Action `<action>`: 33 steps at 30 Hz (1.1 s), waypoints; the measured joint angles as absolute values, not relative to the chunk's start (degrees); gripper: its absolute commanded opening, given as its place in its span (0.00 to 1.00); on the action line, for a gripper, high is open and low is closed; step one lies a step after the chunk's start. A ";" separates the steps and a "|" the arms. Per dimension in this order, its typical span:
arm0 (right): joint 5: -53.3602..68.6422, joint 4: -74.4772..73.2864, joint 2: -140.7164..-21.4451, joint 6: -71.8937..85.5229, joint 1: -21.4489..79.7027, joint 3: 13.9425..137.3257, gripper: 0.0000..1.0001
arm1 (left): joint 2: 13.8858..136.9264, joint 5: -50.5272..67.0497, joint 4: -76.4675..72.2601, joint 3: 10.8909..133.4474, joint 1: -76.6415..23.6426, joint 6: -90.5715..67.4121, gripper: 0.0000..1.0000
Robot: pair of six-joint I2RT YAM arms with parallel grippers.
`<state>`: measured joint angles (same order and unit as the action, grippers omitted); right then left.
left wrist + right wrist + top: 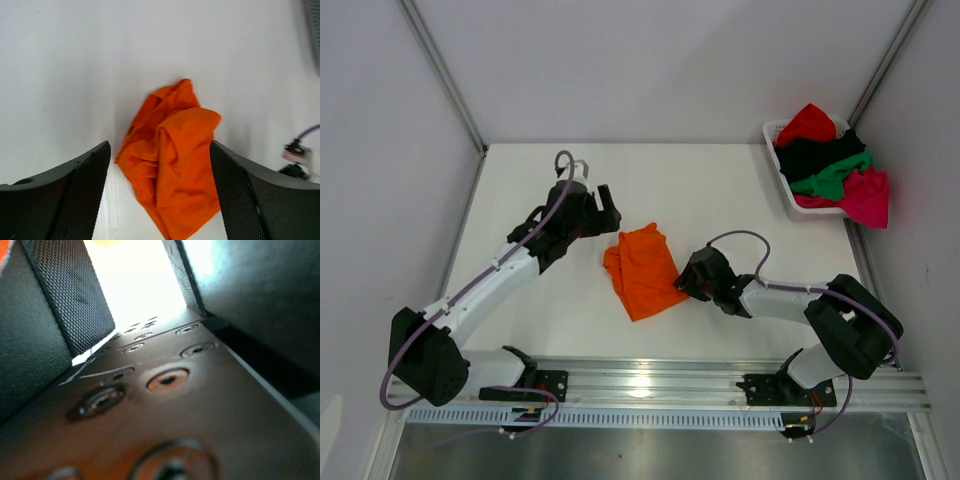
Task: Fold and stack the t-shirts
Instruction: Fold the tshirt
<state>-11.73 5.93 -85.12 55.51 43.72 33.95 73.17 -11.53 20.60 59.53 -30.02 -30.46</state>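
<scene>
A bright orange t-shirt (642,268) lies crumpled and partly folded in the middle of the white table; in the left wrist view the orange t-shirt (172,160) fills the space under the fingers. My left gripper (608,208) hovers just up-left of it, open (160,146), with nothing between its fingers. My right gripper (686,283) sits low against the shirt's right edge. In its wrist view the right gripper (140,285) shows its jaws apart, with bright bare space between them. Red (808,122), black (808,156), green (836,176) and magenta-pink (868,197) t-shirts are heaped in the basket.
A white slatted basket (772,130) stands at the table's far right corner, and the magenta shirt hangs over its right side. Grey walls close in the table at the back and sides. A metal rail (650,385) with the arm bases runs along the near edge.
</scene>
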 measured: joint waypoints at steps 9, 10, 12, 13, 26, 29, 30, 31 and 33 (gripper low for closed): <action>-11.55 6.74 -85.49 55.51 43.83 33.95 0.43 | 82.48 2.76 11.07 57.71 -31.07 -30.57 0.80; -11.57 6.72 -85.49 55.51 43.83 33.95 0.43 | 84.29 3.55 10.83 57.80 -31.31 -30.57 0.80; -11.57 6.72 -85.49 55.51 43.83 33.95 0.43 | 87.68 5.34 10.74 58.33 -31.62 -30.70 0.79; -11.57 6.72 -85.49 55.51 43.83 33.95 0.43 | 89.12 6.07 10.74 58.67 -31.68 -30.98 0.79; -11.62 7.40 -85.49 55.72 43.83 33.58 0.43 | 90.76 9.13 9.34 60.14 -31.94 -31.51 0.78; -11.62 7.49 -85.49 55.79 43.83 33.52 0.43 | 89.03 6.94 11.25 60.14 -32.21 -31.29 0.79; -11.62 7.62 -85.49 55.86 43.83 33.45 0.43 | 87.90 5.89 12.19 60.14 -32.27 -31.03 0.79; -11.62 7.66 -85.49 55.92 43.83 33.41 0.43 | 86.52 4.43 13.30 60.14 -32.36 -30.87 0.79; -11.60 7.90 -85.49 55.96 43.83 33.32 0.43 | 83.85 1.78 15.22 60.36 -32.40 -30.35 0.80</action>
